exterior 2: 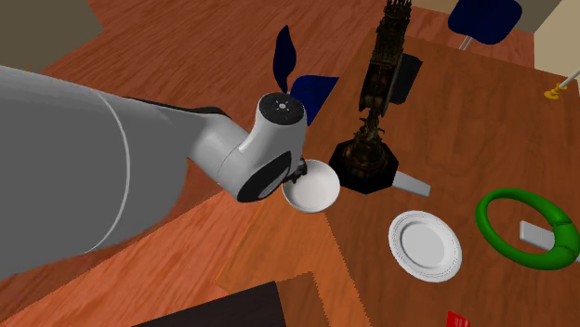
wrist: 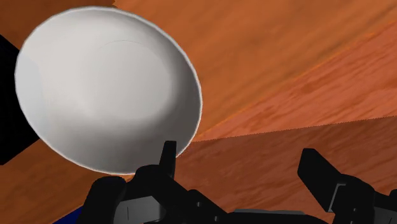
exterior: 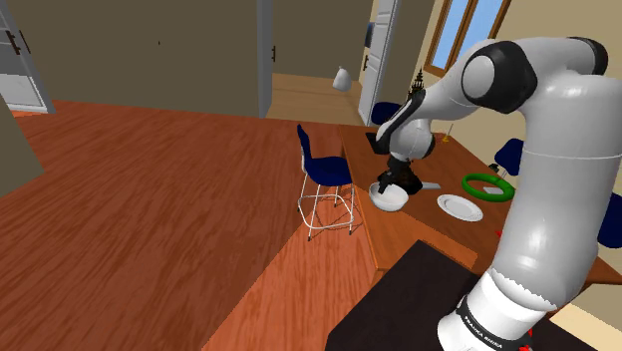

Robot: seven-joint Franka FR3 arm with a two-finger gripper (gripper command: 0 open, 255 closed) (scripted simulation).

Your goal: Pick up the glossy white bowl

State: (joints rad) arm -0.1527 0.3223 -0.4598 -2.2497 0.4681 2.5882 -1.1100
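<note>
Approach is the step in hand, by my judgement: the hand (wrist: pixel 240 158) hangs released, fingers apart, and the white bowl (wrist: pixel 105 89) lies just beside one finger, not between the two, so nothing is grasped. The bowl sits close to the edge of the bench (exterior 2: pixel 465 121), near the blue chair (exterior: pixel 321 165). The next move calls for a sideways shift to straddle the rim, then clenching. A dark ornament (exterior 2: pixel 370 153) crowds one side of the bowl; the floor side is open
</note>
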